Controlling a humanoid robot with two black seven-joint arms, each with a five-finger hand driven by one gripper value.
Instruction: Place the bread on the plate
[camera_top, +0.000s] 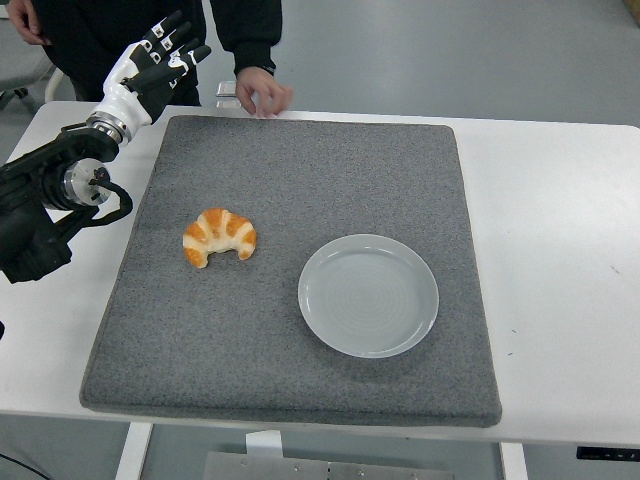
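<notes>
A golden croissant-shaped bread lies on the grey mat, left of centre. A round pale plate sits on the mat to its right, apart from the bread, with nothing on it. My left hand is raised over the table's far left corner, well behind and left of the bread, fingers spread and holding nothing. My right arm is out of view.
A person in dark clothes stands at the table's far edge, one hand resting on the table near the mat's far edge. The white table shows bare on the right of the mat.
</notes>
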